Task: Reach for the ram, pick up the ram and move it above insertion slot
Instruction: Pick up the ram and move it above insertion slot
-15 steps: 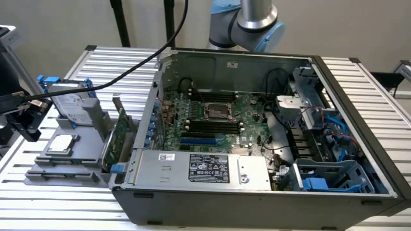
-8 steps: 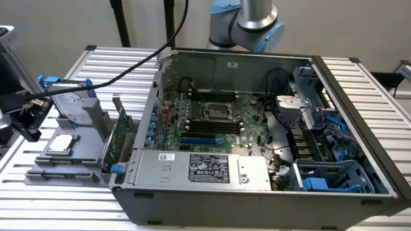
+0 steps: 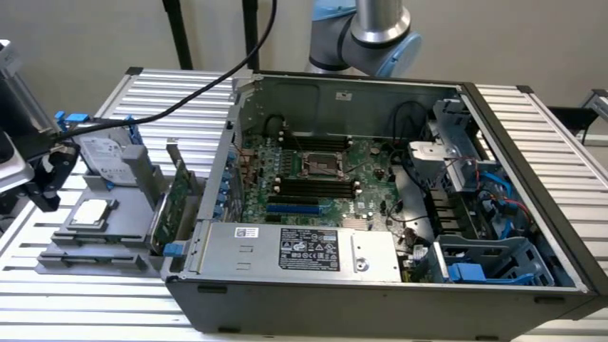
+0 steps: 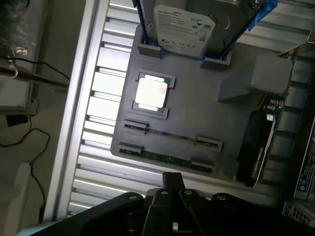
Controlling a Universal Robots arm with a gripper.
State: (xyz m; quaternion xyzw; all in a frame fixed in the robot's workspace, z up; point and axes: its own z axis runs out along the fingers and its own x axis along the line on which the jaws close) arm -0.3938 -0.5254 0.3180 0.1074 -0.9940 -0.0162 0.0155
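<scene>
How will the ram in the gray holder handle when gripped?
The ram looks like a thin board standing on edge in the gray holder, so probably stiff and light. Its narrow edge leaves little to grip, so it may slip or tilt.

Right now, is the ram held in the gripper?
No, the ram sits in its groove on the gray holder, not touched by the gripper.

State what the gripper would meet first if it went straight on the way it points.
Probably the ram, lying in the grey holder just ahead of the gripper; depth is unclear.
</scene>
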